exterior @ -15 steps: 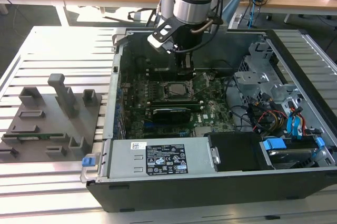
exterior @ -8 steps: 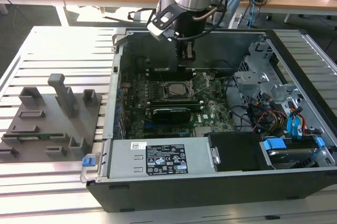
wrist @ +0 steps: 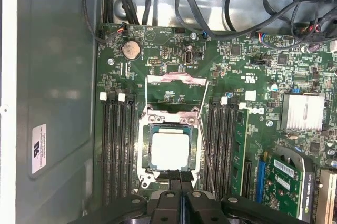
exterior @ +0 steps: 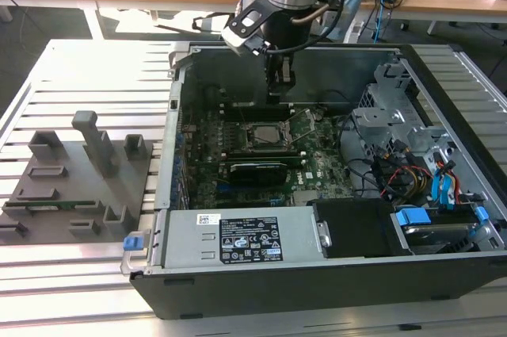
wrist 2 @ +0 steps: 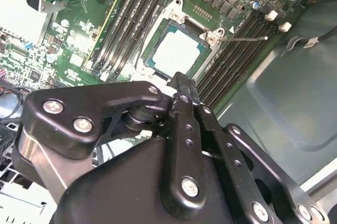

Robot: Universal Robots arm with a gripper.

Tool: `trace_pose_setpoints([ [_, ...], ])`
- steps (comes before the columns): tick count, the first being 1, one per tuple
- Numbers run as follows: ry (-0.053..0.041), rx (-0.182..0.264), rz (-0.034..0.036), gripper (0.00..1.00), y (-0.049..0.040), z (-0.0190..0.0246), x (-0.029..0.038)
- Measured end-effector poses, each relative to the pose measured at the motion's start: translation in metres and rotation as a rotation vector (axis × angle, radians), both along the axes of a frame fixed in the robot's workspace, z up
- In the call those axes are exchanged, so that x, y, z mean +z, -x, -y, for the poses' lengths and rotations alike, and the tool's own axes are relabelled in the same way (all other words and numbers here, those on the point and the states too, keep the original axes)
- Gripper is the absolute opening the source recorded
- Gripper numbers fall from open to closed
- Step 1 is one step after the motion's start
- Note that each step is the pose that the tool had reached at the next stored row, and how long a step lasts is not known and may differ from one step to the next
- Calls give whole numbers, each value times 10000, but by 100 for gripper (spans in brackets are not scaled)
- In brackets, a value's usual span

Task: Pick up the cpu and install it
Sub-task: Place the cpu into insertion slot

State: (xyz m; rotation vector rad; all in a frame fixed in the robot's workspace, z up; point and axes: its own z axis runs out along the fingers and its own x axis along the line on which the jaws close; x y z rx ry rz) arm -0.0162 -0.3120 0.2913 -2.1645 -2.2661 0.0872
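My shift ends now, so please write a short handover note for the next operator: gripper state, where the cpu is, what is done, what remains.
Gripper: shut, holding nothing, poised over the near edge of the socket inside the open computer case.
The cpu: lies flat in the socket on the motherboard, pale top up, free of the gripper.
Done: the cpu sits in the socket.
Left: the socket's load plate stands open and is not yet closed over the cpu.
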Motion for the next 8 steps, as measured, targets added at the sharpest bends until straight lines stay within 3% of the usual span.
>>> trace_pose_setpoints([
  [8,0,0,0,11,0,0,2],
])
